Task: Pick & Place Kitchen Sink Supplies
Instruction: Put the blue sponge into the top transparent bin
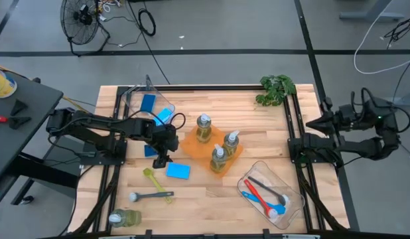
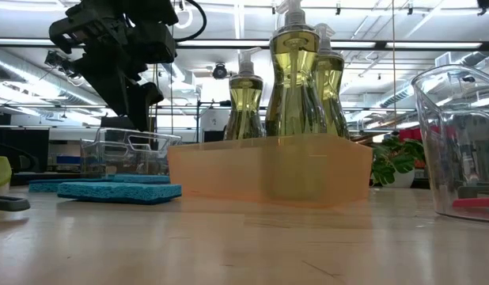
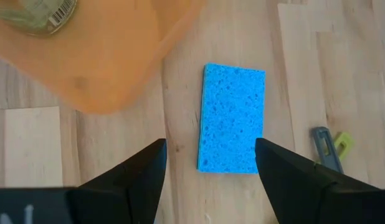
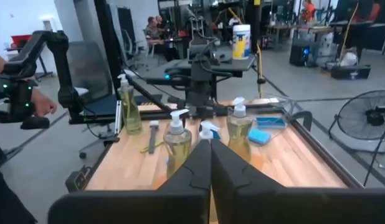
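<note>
A: Why does the left gripper (image 1: 161,161) hang where it does, left of centre in the overhead picture?

B: It is lined up on a blue sponge (image 3: 232,118). In its own wrist picture the two dark fingers (image 3: 139,175) stand wide apart with that sponge lying flat on the wood between them, untouched. The pose reads as a grip about to be made.

A: And the other sponges?

B: Two already sit in the clear bin (image 1: 142,101) at the upper left of the overhead frame, so that bin looks like the sponges' home. One more shows partly under the arm, just left of the gripper.

A: The soap bottles?

B: Three stand upright in the orange tray (image 1: 194,142) at the middle of the overhead picture. A fourth bottle (image 1: 123,218) stands upright at the lower left, probably awaiting its turn.

A: The brushes?

B: Red and blue ones rest in the second clear bin (image 1: 292,206) at the lower right. A grey brush (image 1: 150,196) and a yellow-green one (image 1: 152,176) still lie loose on the table, lower left.

A: What of the right gripper (image 4: 211,163)?

B: It waits at the right edge of the overhead frame, off the table, fingers pressed together and holding nothing.
</note>
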`<move>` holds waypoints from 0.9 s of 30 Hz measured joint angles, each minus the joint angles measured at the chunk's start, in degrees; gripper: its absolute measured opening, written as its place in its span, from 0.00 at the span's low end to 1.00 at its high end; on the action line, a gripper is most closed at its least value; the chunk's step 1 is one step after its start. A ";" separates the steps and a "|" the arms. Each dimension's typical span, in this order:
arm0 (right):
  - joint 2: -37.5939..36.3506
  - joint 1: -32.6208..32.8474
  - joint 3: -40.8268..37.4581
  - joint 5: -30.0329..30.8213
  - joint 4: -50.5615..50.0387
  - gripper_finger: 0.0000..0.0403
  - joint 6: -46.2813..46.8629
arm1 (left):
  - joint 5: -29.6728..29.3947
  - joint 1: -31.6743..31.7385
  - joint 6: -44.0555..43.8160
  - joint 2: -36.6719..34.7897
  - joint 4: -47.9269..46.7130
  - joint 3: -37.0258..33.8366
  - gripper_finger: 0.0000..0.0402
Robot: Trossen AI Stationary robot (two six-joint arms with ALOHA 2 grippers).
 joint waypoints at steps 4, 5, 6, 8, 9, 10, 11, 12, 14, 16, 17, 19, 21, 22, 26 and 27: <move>-2.42 0.00 0.00 -0.06 -1.58 0.01 0.12 | 0.00 -0.02 -0.02 0.00 0.00 0.00 0.62; -2.94 0.00 0.00 -0.05 -2.11 0.01 0.12 | 0.00 -0.02 -0.02 0.00 -0.01 0.00 0.62; -3.40 0.00 0.00 -0.07 -2.58 0.01 0.06 | 0.00 0.00 -0.02 0.00 -0.01 0.00 0.62; -4.23 0.00 0.00 -0.06 -3.41 0.02 0.06 | 0.00 -0.02 -0.02 0.00 -0.01 0.00 0.62; -4.51 0.00 0.00 -0.06 -3.73 0.02 0.06 | 0.00 -0.02 -0.02 0.00 0.00 0.00 0.62; -4.63 0.01 0.00 -0.07 -4.04 0.02 0.06 | 0.00 -0.02 -0.02 0.00 0.00 0.00 0.62; -4.74 0.02 0.00 -0.07 -4.30 0.03 0.05 | 0.00 -0.02 0.00 0.00 0.00 0.00 0.62; -4.78 0.00 0.00 -0.07 -4.36 0.03 0.06 | 0.00 -0.02 -0.02 0.00 0.06 0.02 0.62; -4.77 0.00 0.00 -0.07 -4.32 0.03 0.06 | 0.00 -0.02 0.01 0.00 0.54 0.01 0.62; -4.77 0.00 0.00 -0.07 -4.32 0.03 0.06 | 0.05 -0.02 0.03 0.00 1.70 0.02 0.62; -4.77 0.00 0.00 -0.07 -4.32 0.03 0.04 | 0.10 -0.02 0.00 0.00 2.53 0.02 0.62; -4.77 0.00 0.00 -0.07 -4.30 0.03 0.04 | 0.18 -0.09 0.09 0.01 4.05 0.02 0.62; -4.77 0.00 0.00 -0.07 -4.30 0.03 0.04 | 0.53 -0.09 0.39 0.00 4.52 0.02 0.62; -4.77 0.00 0.00 -0.07 -4.28 0.03 0.04 | 0.61 -0.09 0.39 0.02 4.32 0.02 0.62; -4.77 0.02 0.00 -0.07 -4.28 0.03 0.01 | 1.61 -0.09 1.03 0.86 2.78 0.03 0.62; -4.77 0.02 0.00 -0.07 -4.26 0.03 0.01 | 1.72 -0.12 1.89 1.28 2.91 0.10 0.62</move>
